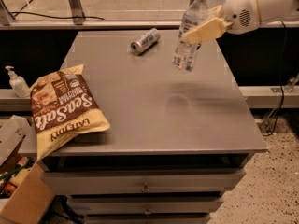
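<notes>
A clear plastic water bottle (186,50) with a white cap hangs tilted above the right rear part of the grey table top (154,120). My gripper (197,31) is shut on its middle, coming in from the upper right, with a cream finger (208,28) across the bottle's front. The bottle's faint shadow falls on the table below it. A silver drink can (145,41) lies on its side at the rear centre, left of the bottle. A tan-and-brown chip bag (63,108) lies flat at the front left corner, overhanging the edge.
The table is a cabinet with drawers (145,188) below its front edge. A hand-sanitiser pump bottle (16,82) stands on a ledge at the left. A cardboard box (23,202) sits on the floor at lower left. A cable (280,101) hangs at the right.
</notes>
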